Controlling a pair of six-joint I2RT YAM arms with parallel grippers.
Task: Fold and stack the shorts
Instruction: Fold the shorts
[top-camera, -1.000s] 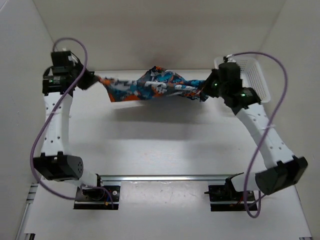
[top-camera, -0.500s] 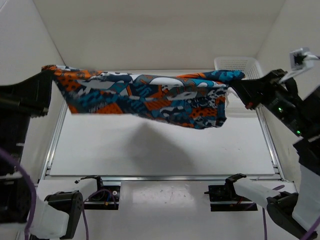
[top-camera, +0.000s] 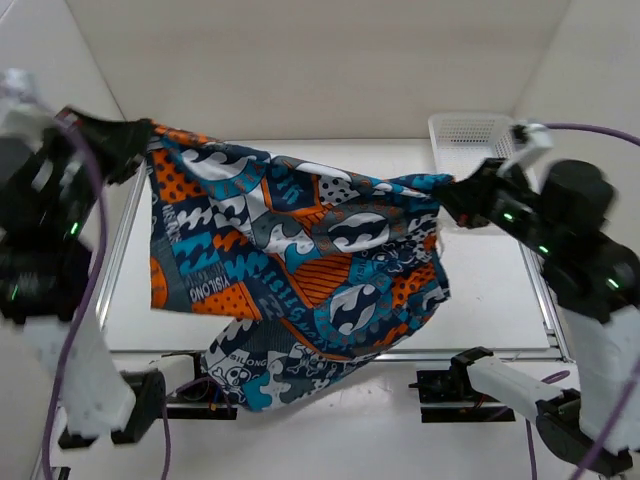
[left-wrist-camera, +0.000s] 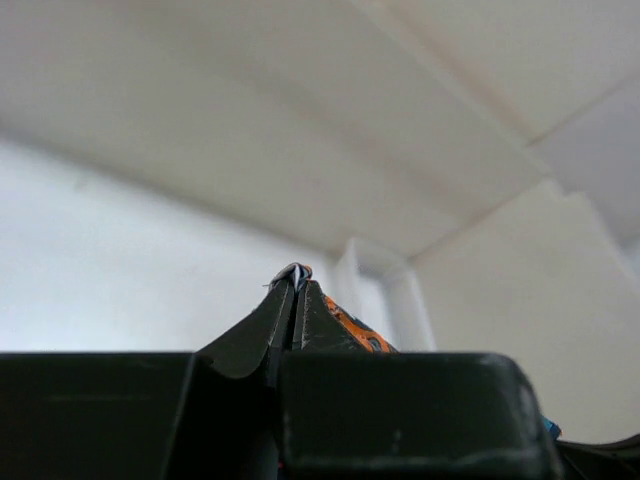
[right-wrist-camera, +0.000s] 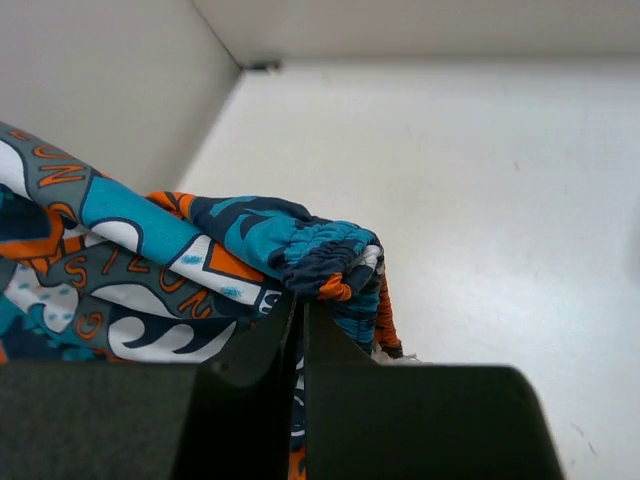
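The printed shorts (top-camera: 300, 270) hang spread out high above the table, held by both arms. My left gripper (top-camera: 143, 133) is shut on the top left corner of the shorts; its wrist view shows a sliver of cloth (left-wrist-camera: 292, 272) pinched at the fingertips and orange cloth (left-wrist-camera: 350, 325) beside them. My right gripper (top-camera: 448, 190) is shut on the bunched elastic waistband at the top right, seen in the right wrist view (right-wrist-camera: 330, 262). The lower legs of the shorts dangle toward the near edge.
A white mesh basket (top-camera: 470, 135) stands at the back right of the table (top-camera: 490, 290). White walls enclose the table on the left, back and right. The arm bases and a metal rail (top-camera: 450, 352) lie along the near edge.
Both arms have lifted the shorts from a twisted strip stretched between the grippers well above the table to a raised, spread, hanging sheet close to the camera. Both grippers stayed shut on it.
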